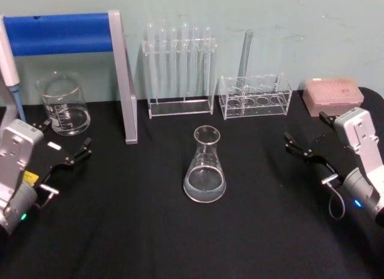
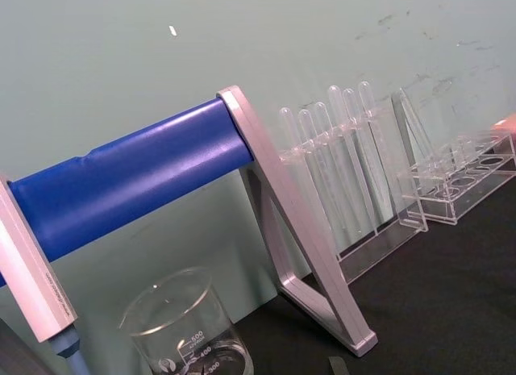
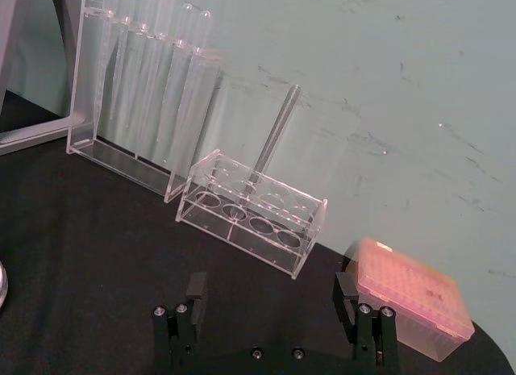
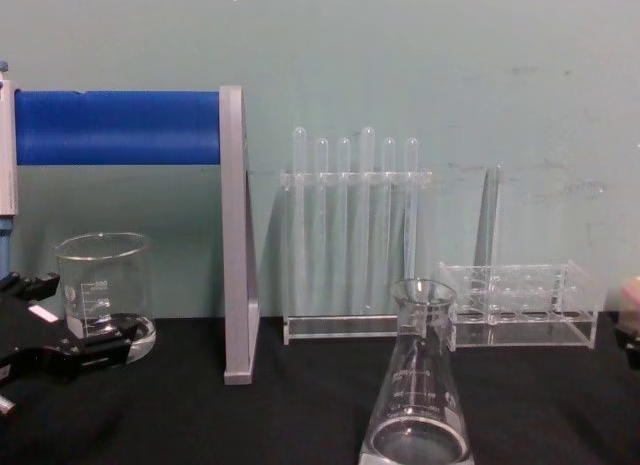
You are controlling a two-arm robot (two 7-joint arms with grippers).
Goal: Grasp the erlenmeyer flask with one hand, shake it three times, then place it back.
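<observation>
The erlenmeyer flask (image 1: pixel 205 165) stands upright at the middle of the black table, with a little clear liquid in its wide base; it rises at the front in the chest view (image 4: pixel 418 395). My right gripper (image 1: pixel 305 131) hovers low to the flask's right, apart from it, open and empty. In the right wrist view the right gripper (image 3: pixel 270 290) has its black fingers (image 3: pixel 196 288) spread wide, facing the racks. My left gripper (image 1: pixel 68 132) hovers at the table's left side, open and empty, just in front of the beaker, and shows at the chest view's left edge (image 4: pixel 65 320).
A glass beaker (image 1: pixel 64 105) stands back left beside a grey stand with a blue bar (image 1: pixel 63 33). A test tube rack (image 1: pixel 179 69) and a low clear rack (image 1: pixel 255 96) holding one tube line the back. A pink tip box (image 1: pixel 333 94) sits at back right.
</observation>
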